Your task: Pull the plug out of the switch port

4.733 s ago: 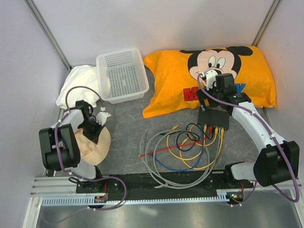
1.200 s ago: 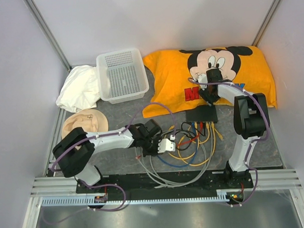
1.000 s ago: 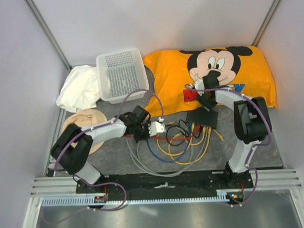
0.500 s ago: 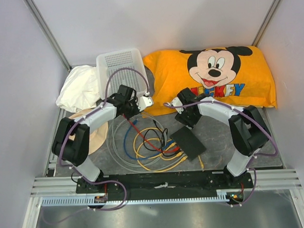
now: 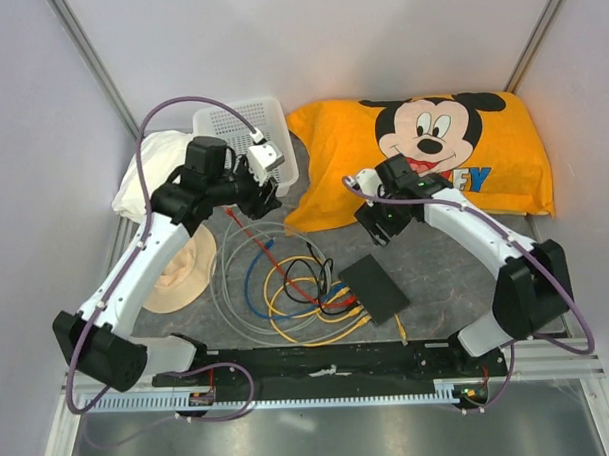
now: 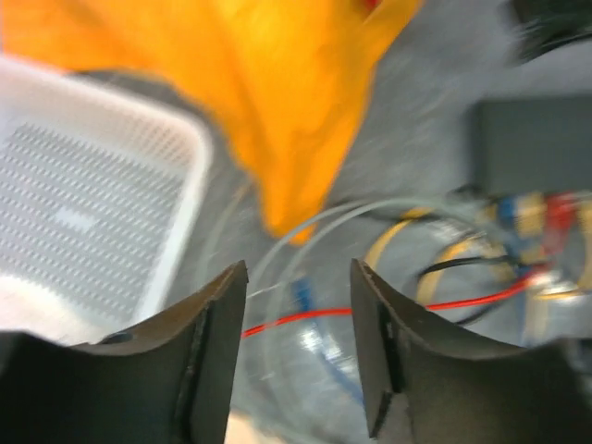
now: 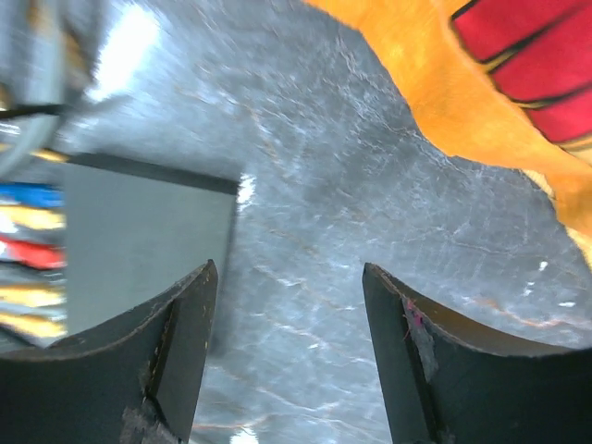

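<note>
The black switch box (image 5: 377, 286) lies flat near the table's front, turned at an angle. Several coloured plugs (image 5: 343, 303) sit along its left edge, the switch port side; in the right wrist view a red plug (image 7: 26, 252) stands among blue and yellow ones at the box (image 7: 148, 245). A red cable (image 5: 276, 257) runs from that edge up to the left. My left gripper (image 5: 262, 199) hangs open above that cable (image 6: 296, 320), holding nothing. My right gripper (image 5: 376, 225) is open over bare table behind the box. Both wrist views confirm this: left gripper (image 6: 299, 268), right gripper (image 7: 289, 268).
Looped grey, yellow, blue and black cables (image 5: 277, 289) lie left of the box. A white basket (image 5: 221, 121) and white cloth (image 5: 152, 158) sit at the back left, an orange Mickey cushion (image 5: 432, 143) at the back right, a tan hat (image 5: 181, 277) at left.
My left gripper has opened, let go of the red cable and moved back and up near the basket. The right gripper has moved slightly left and toward the front, closing a little.
</note>
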